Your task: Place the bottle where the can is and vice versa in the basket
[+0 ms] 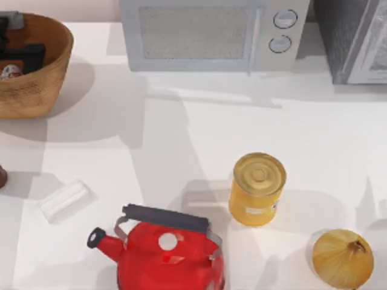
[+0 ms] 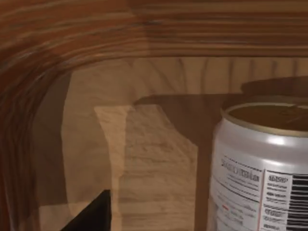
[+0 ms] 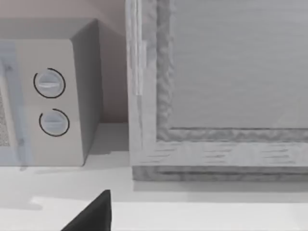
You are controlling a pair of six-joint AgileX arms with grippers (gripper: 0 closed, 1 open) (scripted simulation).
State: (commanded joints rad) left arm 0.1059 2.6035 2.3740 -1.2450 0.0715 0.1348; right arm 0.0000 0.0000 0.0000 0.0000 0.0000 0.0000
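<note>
The left gripper (image 1: 21,57) is down inside the basket (image 1: 42,78), which sits at the table's (image 1: 181,133) far left corner, left of the microwave (image 1: 211,33); whether its fingers are open or closed cannot be told, and nothing can be seen in its grasp. From the left wrist, one dark fingertip (image 2: 94,216) shows above the basket's ribbed inner wall and floor, with the can (image 2: 262,168) standing upright close by — dull gold top, white label with a barcode. From above, the can (image 1: 10,71) peeks out just beside the gripper, low against the basket's left side. The bottle (image 1: 2,176) stands outside the basket, in front of it at the table's left edge, mostly cut off from sight. A clear cylinder (image 1: 65,200) lies on its side in front of the basket, to the bottle's right. Further right along the front stand a red kettle (image 1: 163,254), a large yellow can (image 1: 257,188) and an onion (image 1: 342,258). The right wrist camera faces the microwave's two dials (image 3: 50,103) and a grey appliance (image 3: 216,91) to its right — a dark fingertip (image 3: 94,214) shows, too little to tell how that gripper stands.
</note>
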